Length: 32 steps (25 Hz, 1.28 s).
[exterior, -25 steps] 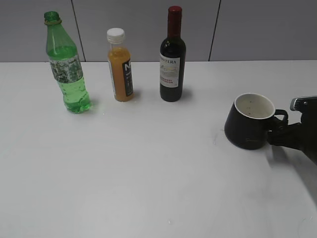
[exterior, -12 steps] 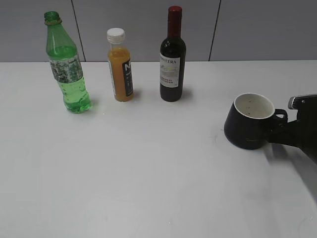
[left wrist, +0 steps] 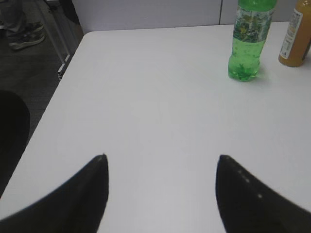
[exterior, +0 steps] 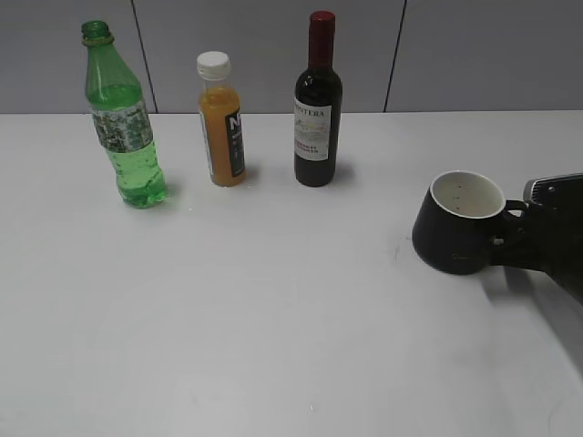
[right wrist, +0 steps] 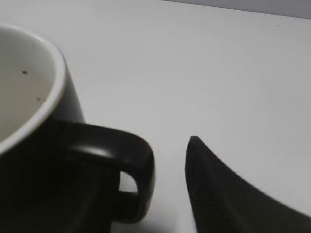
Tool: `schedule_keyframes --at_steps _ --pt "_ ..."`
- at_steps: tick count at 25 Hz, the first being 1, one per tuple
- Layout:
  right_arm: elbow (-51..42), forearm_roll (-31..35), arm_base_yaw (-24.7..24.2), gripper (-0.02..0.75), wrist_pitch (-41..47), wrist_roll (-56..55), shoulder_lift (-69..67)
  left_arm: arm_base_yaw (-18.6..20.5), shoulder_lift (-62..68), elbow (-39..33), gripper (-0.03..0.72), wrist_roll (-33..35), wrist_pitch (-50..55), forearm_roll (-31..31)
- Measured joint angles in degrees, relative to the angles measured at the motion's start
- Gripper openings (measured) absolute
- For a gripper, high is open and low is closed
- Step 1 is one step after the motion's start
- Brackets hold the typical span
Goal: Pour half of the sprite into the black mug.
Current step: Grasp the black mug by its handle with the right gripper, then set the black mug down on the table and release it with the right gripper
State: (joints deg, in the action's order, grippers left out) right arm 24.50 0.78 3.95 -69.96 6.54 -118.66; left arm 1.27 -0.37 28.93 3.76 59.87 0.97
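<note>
The sprite (exterior: 124, 118) stands upright and capped at the back left of the table; it also shows in the left wrist view (left wrist: 248, 43). The black mug (exterior: 458, 223) stands at the right with its handle (exterior: 512, 214) pointing right. My right gripper (exterior: 512, 238) is at that handle. In the right wrist view the handle (right wrist: 131, 165) sits just left of one finger (right wrist: 218, 194) with a narrow gap between them; the other finger is hidden by the mug (right wrist: 29, 160). My left gripper (left wrist: 161, 162) is open and empty over bare table, well short of the sprite.
A white-capped orange juice bottle (exterior: 221, 123) and a dark wine bottle (exterior: 317, 105) stand at the back between sprite and mug. The table's left edge (left wrist: 53, 102) drops to the floor. A grey wall runs behind the table.
My right gripper has shifted slightly inward at the mug's handle, and the mug has nudged a little to the left. The bottles have not moved.
</note>
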Motion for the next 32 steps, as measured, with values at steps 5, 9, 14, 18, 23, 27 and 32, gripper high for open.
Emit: schedule_keyframes --at_steps 5,9,14,18,23,27,32 --pt "0.0 -0.8 0.0 0.242 0.1 0.0 0.0 0.0 0.0 0.0 0.526 0.0 0.0 0.0" --pt "0.0 -0.8 0.0 0.140 0.1 0.0 0.0 0.0 0.0 0.0 0.526 0.0 0.0 0.0" --pt "0.1 -1.2 0.0 0.055 -0.1 -0.5 0.0 0.0 0.0 0.0 0.526 0.0 0.0 0.0" --pt "0.2 -1.2 0.0 0.050 -0.2 -0.6 0.0 0.0 0.0 0.0 0.526 0.0 0.0 0.0" --pt "0.2 -1.9 0.0 0.048 -0.3 -1.7 0.0 0.0 0.0 0.0 0.526 0.0 0.0 0.0" --pt "0.2 -4.0 0.0 0.046 0.4 -2.7 0.8 0.0 0.0 0.0 0.526 0.0 0.0 0.0" --pt "-0.2 -12.4 0.0 0.033 3.1 -5.0 4.5 0.0 0.0 0.0 0.526 0.0 0.0 0.0"
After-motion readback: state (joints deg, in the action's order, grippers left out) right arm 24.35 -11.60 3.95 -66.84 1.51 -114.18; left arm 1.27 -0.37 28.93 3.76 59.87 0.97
